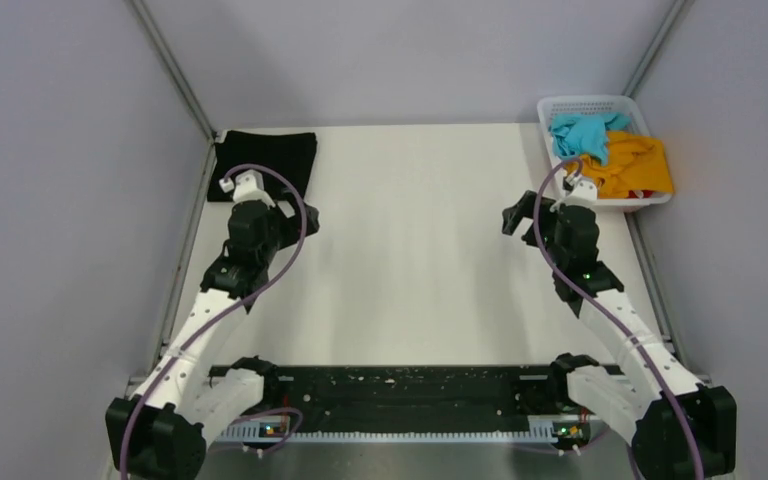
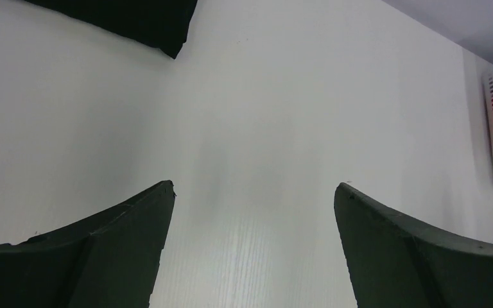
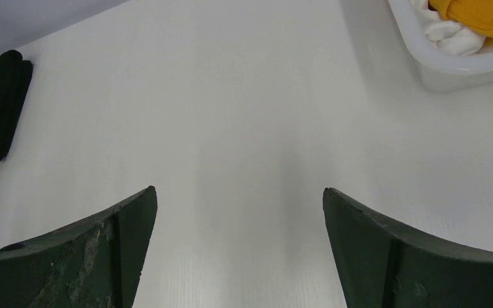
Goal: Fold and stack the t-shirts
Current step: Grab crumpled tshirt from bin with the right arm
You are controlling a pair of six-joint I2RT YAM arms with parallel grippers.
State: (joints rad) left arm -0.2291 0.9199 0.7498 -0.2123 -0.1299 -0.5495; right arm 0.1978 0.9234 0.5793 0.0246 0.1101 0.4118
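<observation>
black tee (image 1: 263, 162) folded at far left, both grippers (l (image 2: 253, 192), r (image 3: 239, 190)) spread and empty; next tee to be fetched from basket (image 1: 557, 106), blue (image 1: 582, 134) or yellow (image 1: 635, 166).

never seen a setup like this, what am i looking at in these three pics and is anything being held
These are two robot arms bolted at the near edge of a white table, each ending in a two-finger claw. The wide picture comes from a fixed camera above and behind them. The other two come from cameras on the wrists, so the dark wedges at the bottom are each claw's own fingers.

The left claw and the right claw are both open, with only bare table between the fingers. Nothing is held.

On the table, a folded black t-shirt lies in the far left corner. In the far right corner a white basket holds a turquoise t-shirt and an orange-yellow t-shirt, both crumpled. The right wrist view also shows some white cloth in it.
</observation>
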